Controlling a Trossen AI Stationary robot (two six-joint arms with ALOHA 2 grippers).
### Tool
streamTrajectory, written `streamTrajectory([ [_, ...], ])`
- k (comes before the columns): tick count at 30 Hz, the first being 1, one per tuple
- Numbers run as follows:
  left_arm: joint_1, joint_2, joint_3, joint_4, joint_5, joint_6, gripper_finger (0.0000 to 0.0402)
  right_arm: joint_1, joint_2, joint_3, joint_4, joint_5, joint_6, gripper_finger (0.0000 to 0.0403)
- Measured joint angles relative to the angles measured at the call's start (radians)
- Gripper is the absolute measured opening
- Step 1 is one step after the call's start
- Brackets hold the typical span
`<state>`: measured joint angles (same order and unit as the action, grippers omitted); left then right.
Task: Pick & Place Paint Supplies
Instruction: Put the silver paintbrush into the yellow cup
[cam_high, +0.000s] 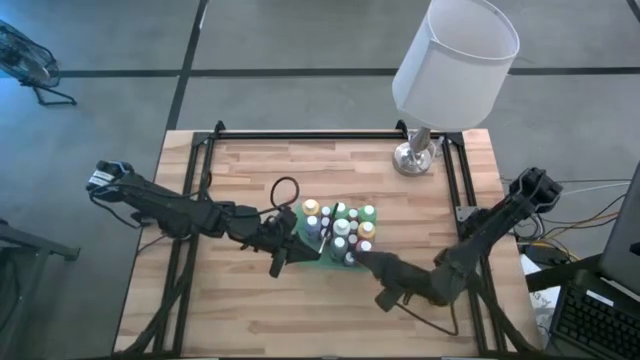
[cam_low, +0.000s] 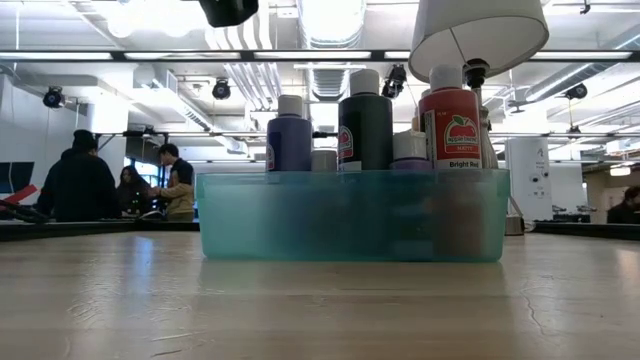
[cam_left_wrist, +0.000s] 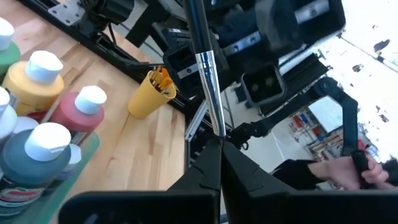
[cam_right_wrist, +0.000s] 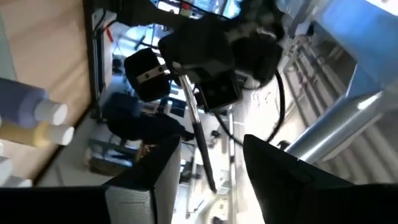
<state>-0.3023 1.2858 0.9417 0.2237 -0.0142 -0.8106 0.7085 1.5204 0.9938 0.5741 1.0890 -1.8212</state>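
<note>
- Nearest in the low view, bare wooden table (cam_low: 300, 300) runs up to a see-through teal tray (cam_low: 350, 217) that holds the paint bottles.
- Three bottles stand tallest above the tray's rim, all upright with pale caps: a purple bottle (cam_low: 289, 140), a dark green bottle (cam_low: 364, 127) and a red bottle (cam_low: 451, 122) with an apple label reading "Bright Red".
- From above, the tray (cam_high: 312, 259) sits at the middle of the table, packed with bottles in yellow, white, green and dark shades, caps upward.
- At the tray's left edge the left gripper (cam_high: 283, 252) is clamped tight on a thin brush (cam_left_wrist: 207, 68), as its wrist view shows.
- That brush has a dark handle and a shiny metal collar; its long axis runs crosswise to the pinched fingertips (cam_left_wrist: 208, 168), toward the back of the tray.
- Beside it in that wrist view stand a yellow bottle (cam_left_wrist: 28, 84), the red bottle (cam_left_wrist: 74, 112) and a dark grey bottle (cam_left_wrist: 28, 162), all white-capped and upright.
- A small yellow cup (cam_left_wrist: 148, 94) stands upright on the wood past the tray.
- On the tray's right side is the right gripper (cam_high: 358, 256); its own view shows its two fingers (cam_right_wrist: 149, 180) apart with nothing between them, and the brush (cam_right_wrist: 199, 134) across from it in the left gripper.
- Farther back, a lamp (cam_high: 440, 75) with a white shade stands at the table's rear right corner.
- Beyond the table, people (cam_low: 80, 185) are gathered in the room.
</note>
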Motion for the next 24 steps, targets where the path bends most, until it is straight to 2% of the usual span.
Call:
streamTrajectory([
  [6, 0.0, 0.0, 0.0, 0.001, 0.0, -0.047, 0.0, -0.051, 0.113, 0.091, -0.002, 0.0, -0.139, 0.0169],
  [13, 0.0, 0.0, 0.0, -0.002, 0.03, -0.065, 0.0, -0.086, 0.223, 0.205, -0.002, 0.017, -0.223, 0.0168],
  [24, -0.001, 0.001, 0.0, -0.023, 0.058, -0.101, 0.0, -0.138, 0.244, 0.232, 0.0, 0.037, -0.218, 0.0129],
])
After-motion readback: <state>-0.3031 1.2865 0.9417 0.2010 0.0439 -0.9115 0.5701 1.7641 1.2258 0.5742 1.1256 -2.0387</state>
